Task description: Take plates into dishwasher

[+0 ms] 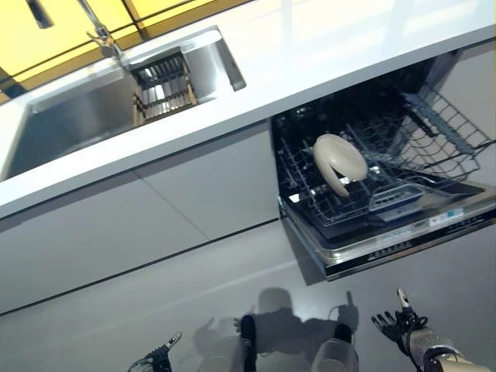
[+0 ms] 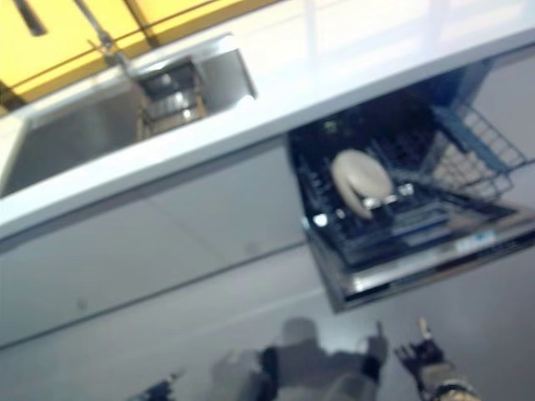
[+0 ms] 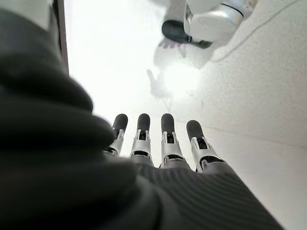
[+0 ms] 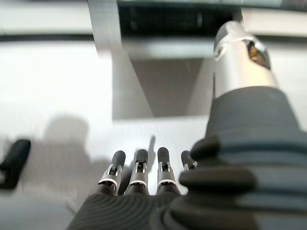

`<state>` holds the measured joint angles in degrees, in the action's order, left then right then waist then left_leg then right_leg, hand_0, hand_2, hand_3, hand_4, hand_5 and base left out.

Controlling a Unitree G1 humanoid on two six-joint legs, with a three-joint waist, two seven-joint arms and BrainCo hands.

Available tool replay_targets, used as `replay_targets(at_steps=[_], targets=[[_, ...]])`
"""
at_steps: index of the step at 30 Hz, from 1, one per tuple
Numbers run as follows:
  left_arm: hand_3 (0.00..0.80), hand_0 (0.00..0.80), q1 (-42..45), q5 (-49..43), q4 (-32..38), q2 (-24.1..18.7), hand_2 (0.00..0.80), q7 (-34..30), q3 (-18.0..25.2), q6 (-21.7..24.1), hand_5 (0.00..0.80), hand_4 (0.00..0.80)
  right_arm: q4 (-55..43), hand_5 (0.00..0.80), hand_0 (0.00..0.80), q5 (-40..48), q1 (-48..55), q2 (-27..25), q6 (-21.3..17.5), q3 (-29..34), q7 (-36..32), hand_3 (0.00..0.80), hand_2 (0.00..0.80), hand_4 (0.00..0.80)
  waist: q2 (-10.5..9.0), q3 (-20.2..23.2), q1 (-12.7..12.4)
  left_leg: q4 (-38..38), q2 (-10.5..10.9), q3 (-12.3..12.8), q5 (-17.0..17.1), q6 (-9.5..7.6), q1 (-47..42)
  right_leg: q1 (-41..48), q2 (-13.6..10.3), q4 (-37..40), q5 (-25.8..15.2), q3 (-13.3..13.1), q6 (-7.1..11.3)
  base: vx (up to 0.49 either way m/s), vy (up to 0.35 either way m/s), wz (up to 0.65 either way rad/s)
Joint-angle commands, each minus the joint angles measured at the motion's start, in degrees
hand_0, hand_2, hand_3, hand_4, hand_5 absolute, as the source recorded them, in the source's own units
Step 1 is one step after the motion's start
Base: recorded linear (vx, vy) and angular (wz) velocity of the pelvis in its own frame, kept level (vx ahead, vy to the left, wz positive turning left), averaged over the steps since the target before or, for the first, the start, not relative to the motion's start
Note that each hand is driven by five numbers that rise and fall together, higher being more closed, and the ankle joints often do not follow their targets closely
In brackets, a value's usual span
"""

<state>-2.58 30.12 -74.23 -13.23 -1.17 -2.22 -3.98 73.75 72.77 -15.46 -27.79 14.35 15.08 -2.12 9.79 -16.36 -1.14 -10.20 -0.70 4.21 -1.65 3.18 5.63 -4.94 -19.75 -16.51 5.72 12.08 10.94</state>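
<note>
Both empty, straight-fingered hands, left hand (image 1: pixel 155 361) and right hand (image 1: pixel 399 324), hang low, with the sink rack (image 1: pixel 163 84) far above them, while one plate (image 1: pixel 339 163) already stands in the open dishwasher (image 1: pixel 372 232) just above the right hand.

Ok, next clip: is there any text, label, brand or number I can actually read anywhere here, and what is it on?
No text can be read in any view.
Top edge of the open dishwasher door: small pale marks along the control strip, too small and blurred to read.
Lower rack, plate, sink, worktop: no print visible.
Left robot hand and right robot hand: no markings visible.
</note>
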Motion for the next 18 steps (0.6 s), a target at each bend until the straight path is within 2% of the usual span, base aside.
replay_targets(at_steps=[1, 6, 10, 11, 12, 14, 18], targets=[[0.000, 0.000, 1.2, 1.1, -1.2, -0.4, 0.000, 0.0, -1.3, 1.3, 0.000, 0.000, -2.8, 0.000, 0.000, 0.9, -3.9, -1.0, 0.1, 1.5, -1.2, 0.000, 0.000, 0.000, -0.97, 0.7, -2.6, -10.1, -1.4, 0.4, -3.8, -0.66, 3.4, -0.3, 0.6, -9.2, 5.2, 0.6, -8.02, 0.122, 0.121, 0.31], [0.000, 0.000, 3.0, 1.5, -0.4, 0.6, 0.000, 0.1, -2.6, 0.4, 0.000, 0.000, -4.5, 0.000, 0.000, -1.3, -7.7, -1.6, 0.6, 0.1, -0.7, 0.000, 0.000, 0.000, -0.26, 1.5, -4.5, -11.6, -0.1, -1.0, -4.4, -0.90, 2.8, 1.3, -0.6, -11.5, 6.1, 1.7, -8.39, 0.083, 0.085, 0.28], [0.000, 0.000, 4.1, 1.1, -0.2, 0.5, 0.000, -0.2, -3.1, -0.4, 0.000, 0.000, -5.7, 0.000, 0.000, -1.9, -13.1, -1.1, -0.1, -2.5, -1.6, 0.000, 0.000, 0.000, -0.51, 1.7, -7.0, -11.9, 0.7, -2.7, -4.4, -1.01, 2.3, 3.0, -1.1, -12.6, 6.5, 3.5, -8.45, 0.058, 0.035, 0.26], [0.000, 0.000, 5.0, 0.1, -0.1, 0.1, 0.000, -0.1, -2.7, -0.5, 0.000, 0.000, -7.4, 0.000, 0.000, -1.0, -15.4, -0.9, -0.5, -3.2, -1.8, 0.000, 0.000, 0.000, -0.96, 1.8, -8.3, -11.7, 0.8, -3.2, -4.2, -1.07, 1.7, 4.4, -0.9, -12.3, 6.5, 4.6, -8.38, 0.071, -0.007, 0.28], [0.000, 0.000, 5.0, 0.0, -0.1, 0.0, 0.000, -0.1, -2.6, -0.5, 0.000, 0.000, -7.6, 0.000, 0.000, -0.9, -15.6, -0.9, -0.6, -3.2, -1.8, 0.000, 0.000, 0.000, -1.01, 1.8, -8.3, -11.6, 0.8, -3.3, -4.2, -1.08, 1.6, 4.6, -0.9, -12.2, 6.5, 4.7, -8.37, 0.088, -0.038, 0.29], [0.000, 0.000, 6.2, -2.1, 0.2, -1.3, 0.000, -0.2, -2.1, -0.7, 0.000, 0.000, -10.6, 0.000, 0.000, -0.6, -18.2, -0.1, -2.3, -4.9, -3.6, 0.000, 0.000, 0.000, -2.07, 1.8, -10.1, -11.2, 0.7, -4.0, -4.0, -1.04, 0.9, 7.1, -0.6, -11.0, 6.1, 6.6, -8.12, 0.076, -0.066, 0.32], [0.000, 0.000, 7.4, -4.5, 1.4, -3.7, 0.000, -0.5, -1.2, -0.9, 0.000, 0.000, -15.3, 0.000, 0.000, 0.0, -21.5, 0.7, -6.1, -7.5, -7.1, 0.000, 0.000, 0.000, -4.14, 1.8, -12.5, -10.4, 0.2, -5.3, -3.5, -1.16, 0.0, 10.0, 0.0, -9.0, 5.2, 8.6, -7.36, 0.071, -0.112, 0.24]])
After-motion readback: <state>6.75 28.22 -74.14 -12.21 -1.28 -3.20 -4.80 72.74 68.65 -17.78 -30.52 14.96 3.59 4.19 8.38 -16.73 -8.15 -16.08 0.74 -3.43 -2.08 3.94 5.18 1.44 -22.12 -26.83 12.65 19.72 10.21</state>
